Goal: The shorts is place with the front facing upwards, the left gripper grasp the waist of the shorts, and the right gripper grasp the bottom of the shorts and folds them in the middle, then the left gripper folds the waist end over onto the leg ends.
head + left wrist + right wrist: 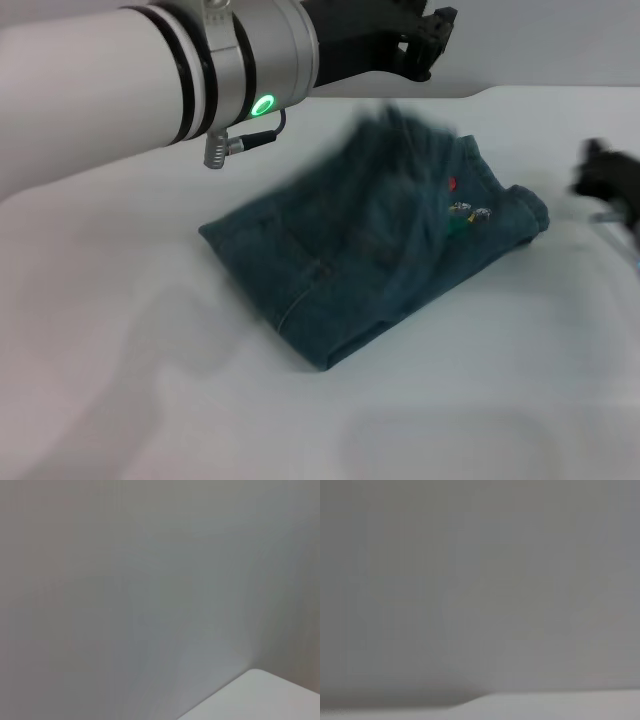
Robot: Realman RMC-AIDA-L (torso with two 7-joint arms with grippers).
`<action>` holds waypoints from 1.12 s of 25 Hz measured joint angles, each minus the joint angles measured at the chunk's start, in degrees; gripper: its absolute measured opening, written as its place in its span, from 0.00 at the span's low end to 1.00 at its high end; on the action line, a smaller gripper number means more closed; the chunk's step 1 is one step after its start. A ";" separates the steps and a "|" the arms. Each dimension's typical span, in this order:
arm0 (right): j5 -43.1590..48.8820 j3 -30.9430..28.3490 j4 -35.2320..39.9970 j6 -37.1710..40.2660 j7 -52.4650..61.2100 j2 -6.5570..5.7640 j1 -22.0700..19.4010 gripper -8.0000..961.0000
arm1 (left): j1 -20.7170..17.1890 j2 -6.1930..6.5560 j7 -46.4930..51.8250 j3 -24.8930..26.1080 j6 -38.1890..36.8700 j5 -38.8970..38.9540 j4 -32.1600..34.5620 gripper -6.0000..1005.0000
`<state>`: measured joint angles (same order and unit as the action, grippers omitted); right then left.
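Note:
The blue-green denim shorts [370, 250] lie folded into a compact bundle in the middle of the white table [140, 400]. Bits of colourful lining [462, 212] show near the bundle's right end, and its far edge is blurred. My left gripper [428, 42], a black claw on the thick white arm with a green ring [263, 104], hangs above and behind the shorts, open and holding nothing. My right gripper [608, 180] is a dark blurred shape at the right edge, clear of the cloth. Neither wrist view shows the shorts.
The table's far edge [560, 92] runs just behind the shorts. The left wrist view holds only a grey wall and a white table corner [260, 697]. A strip of table [560, 707] lies under the grey wall in the right wrist view.

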<state>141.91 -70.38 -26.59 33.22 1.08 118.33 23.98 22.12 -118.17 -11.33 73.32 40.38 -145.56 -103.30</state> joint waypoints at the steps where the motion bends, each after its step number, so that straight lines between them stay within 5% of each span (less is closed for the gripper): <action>1: 0.15 -1.63 -0.99 0.06 -0.43 -0.36 -1.08 0.01 | -0.12 0.03 -0.01 -0.10 -0.17 -0.01 0.06 0.20; 4: 0.32 -5.80 -4.44 0.20 -4.04 -0.98 -4.85 0.01 | -0.19 0.02 -0.06 -0.43 -0.43 -0.17 0.13 0.26; 8: 0.35 -12.08 -8.47 3.14 -11.53 0.53 -9.99 0.01 | -1.75 0.02 -1.17 -1.24 -3.92 -0.33 0.23 0.34; 13: 0.36 -12.51 -12.52 3.55 -12.44 0.51 -14.56 0.01 | -6.33 0.02 -2.47 -2.19 -10.20 -0.33 -0.23 0.50; 21: 0.54 -11.07 -13.36 3.64 -12.77 0.46 -14.99 0.01 | -7.34 0.02 -2.98 -2.59 -11.66 -0.25 1.06 0.82; 28: 1.17 -9.90 -13.12 4.68 -12.80 0.52 -14.89 0.01 | -7.56 0.09 -3.10 -2.90 -14.29 -0.21 3.29 0.86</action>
<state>143.08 -80.28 -39.71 37.90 -11.71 118.85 9.09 14.56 -118.08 -14.43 70.42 26.09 -145.77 -100.02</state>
